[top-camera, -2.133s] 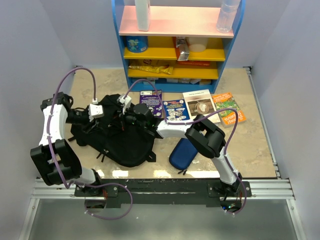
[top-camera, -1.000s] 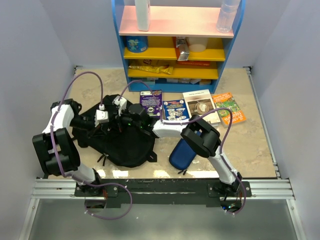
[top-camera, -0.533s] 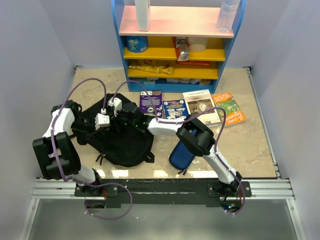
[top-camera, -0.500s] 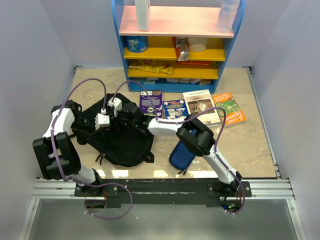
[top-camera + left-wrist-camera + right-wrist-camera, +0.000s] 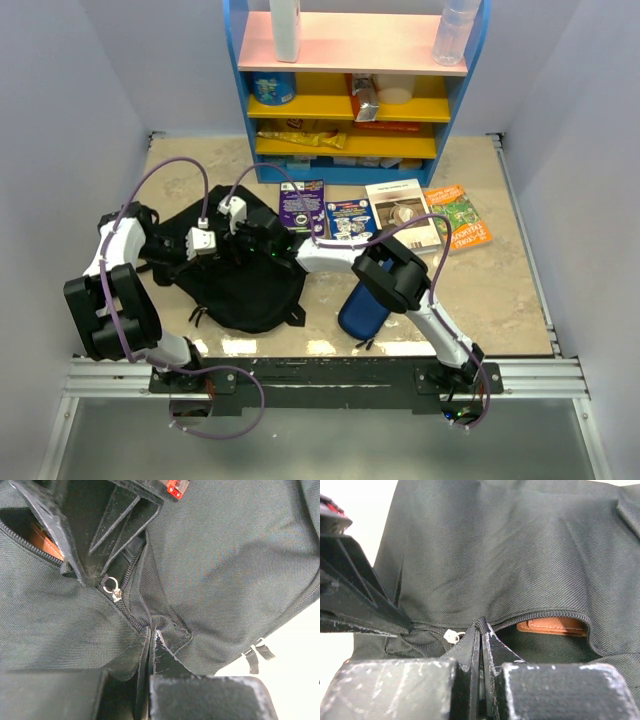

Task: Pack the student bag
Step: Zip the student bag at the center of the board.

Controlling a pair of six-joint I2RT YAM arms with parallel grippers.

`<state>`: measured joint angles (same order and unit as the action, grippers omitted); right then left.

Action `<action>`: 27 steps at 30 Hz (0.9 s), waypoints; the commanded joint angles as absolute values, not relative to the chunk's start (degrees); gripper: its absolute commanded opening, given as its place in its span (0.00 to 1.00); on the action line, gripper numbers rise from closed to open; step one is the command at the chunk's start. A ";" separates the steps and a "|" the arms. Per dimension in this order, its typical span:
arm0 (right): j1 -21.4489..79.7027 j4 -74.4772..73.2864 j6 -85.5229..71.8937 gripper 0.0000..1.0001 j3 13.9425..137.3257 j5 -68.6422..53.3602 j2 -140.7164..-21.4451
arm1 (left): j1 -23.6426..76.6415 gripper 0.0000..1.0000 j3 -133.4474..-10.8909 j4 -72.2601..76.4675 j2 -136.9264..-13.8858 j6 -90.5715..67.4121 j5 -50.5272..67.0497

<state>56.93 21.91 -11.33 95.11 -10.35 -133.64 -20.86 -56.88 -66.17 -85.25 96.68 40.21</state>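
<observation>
The student bag point(image 5: 245, 295) is a black fabric backpack lying at the left of the table. In the left wrist view my left gripper point(image 5: 151, 630) is shut on a fold of the bag's fabric point(image 5: 225, 555) beside the zipper, just below the silver zipper slider point(image 5: 113, 588). My right gripper point(image 5: 482, 625) is shut on a black tab at the zipper's edge, next to the slider point(image 5: 452, 636). The zipper gapes a little, and a brown leather piece point(image 5: 551, 626) shows inside. From above, both grippers point(image 5: 222, 252) point(image 5: 243, 243) meet over the bag's upper part.
Several books lie in a row to the right of the bag: purple point(image 5: 302, 205), blue point(image 5: 350, 220), cream point(image 5: 402, 212), orange-green point(image 5: 457, 215). A dark-blue pencil case point(image 5: 365, 305) lies near the right arm. A blue shelf unit point(image 5: 355, 90) with bottles and packets stands at the back.
Both grippers have moved only a little, staying shut on the bag. The bag's top has shifted left, and the right arm has stretched further left.
</observation>
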 commanded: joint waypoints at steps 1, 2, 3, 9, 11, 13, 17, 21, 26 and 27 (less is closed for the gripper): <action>50.28 23.38 -8.96 0.00 95.62 8.44 -131.57 | -23.03 0.00 -55.20 -75.50 -84.46 96.85 30.59; 50.19 22.86 -8.96 0.00 96.50 8.52 -131.75 | -23.03 0.00 -55.11 -75.50 -84.55 96.86 30.50; 50.10 22.24 -8.09 0.00 97.11 10.09 -132.01 | -23.03 0.00 -55.19 -75.50 -84.64 96.94 30.50; 49.05 14.52 -7.56 0.00 102.91 20.12 -133.94 | -23.03 0.00 -54.67 -75.50 -84.73 97.12 30.76; 48.78 13.10 -6.68 0.00 104.58 23.20 -135.00 | -23.03 0.00 -54.41 -75.50 -84.64 97.47 30.59; 48.52 13.27 -5.01 0.00 105.03 24.95 -135.35 | -23.12 0.00 -54.40 -75.50 -84.64 97.56 30.32; 47.38 12.22 -3.69 0.00 108.09 26.19 -136.40 | -23.03 0.00 -54.14 -75.50 -84.11 97.91 29.53; 47.02 9.32 -0.27 0.00 113.54 30.48 -139.65 | -23.11 0.00 -53.70 -75.59 -84.20 98.35 28.74; 46.84 7.82 2.11 0.00 117.78 32.53 -142.21 | -23.03 0.00 -54.31 -75.50 -84.29 98.44 28.82; 46.85 8.43 1.59 0.00 116.99 30.87 -140.55 | -23.11 0.00 -54.66 -75.50 -84.29 98.18 29.52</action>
<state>52.51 5.91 -4.01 114.41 16.97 -142.71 -22.11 -55.40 -65.34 -85.23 98.41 35.46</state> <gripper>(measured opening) 0.007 0.014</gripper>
